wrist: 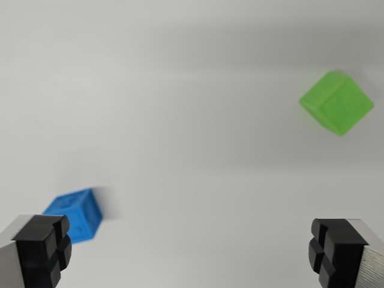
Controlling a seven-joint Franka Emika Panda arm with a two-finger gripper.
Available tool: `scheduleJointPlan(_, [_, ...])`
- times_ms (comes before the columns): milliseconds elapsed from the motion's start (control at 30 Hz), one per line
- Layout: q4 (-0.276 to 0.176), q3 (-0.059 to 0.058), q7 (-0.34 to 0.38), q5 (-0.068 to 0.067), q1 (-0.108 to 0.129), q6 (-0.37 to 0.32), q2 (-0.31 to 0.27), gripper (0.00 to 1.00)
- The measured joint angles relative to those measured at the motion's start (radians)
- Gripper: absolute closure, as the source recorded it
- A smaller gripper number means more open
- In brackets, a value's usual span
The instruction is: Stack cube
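On white surface [180, 120], blue cube [78, 213] by left finger, green cube [337, 102] far right, fingers [42, 249] spread wide

A plain, pale grey-white tabletop [180, 120] fills the whole wrist view — smooth, matte and unmarked, with no pattern, seam or edge showing anywhere. The tone is slightly darker in a broad, soft band across the upper part and lighter through the middle. A faint, blurred shadow lies on the surface low on the wrist view's left, and another, fainter one lies toward the upper right — both soft-edged. The picture is a little blurred overall.
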Motion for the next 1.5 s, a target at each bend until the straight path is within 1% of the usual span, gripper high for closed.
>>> scheduleJointPlan(500, [-0.001,0.0,-0.001,0.0,0.0,0.0,0.0,0.0])
scheduleJointPlan(833, [-0.008,-0.004,-0.032,0.0,-0.004,0.011,0.004,0.0])
scheduleJointPlan(1267, [-0.033,-0.012,-0.122,0.001,-0.023,0.052,0.017,0.0])
scheduleJointPlan(1500, [-0.052,-0.017,-0.194,0.004,-0.04,0.084,0.029,0.0])
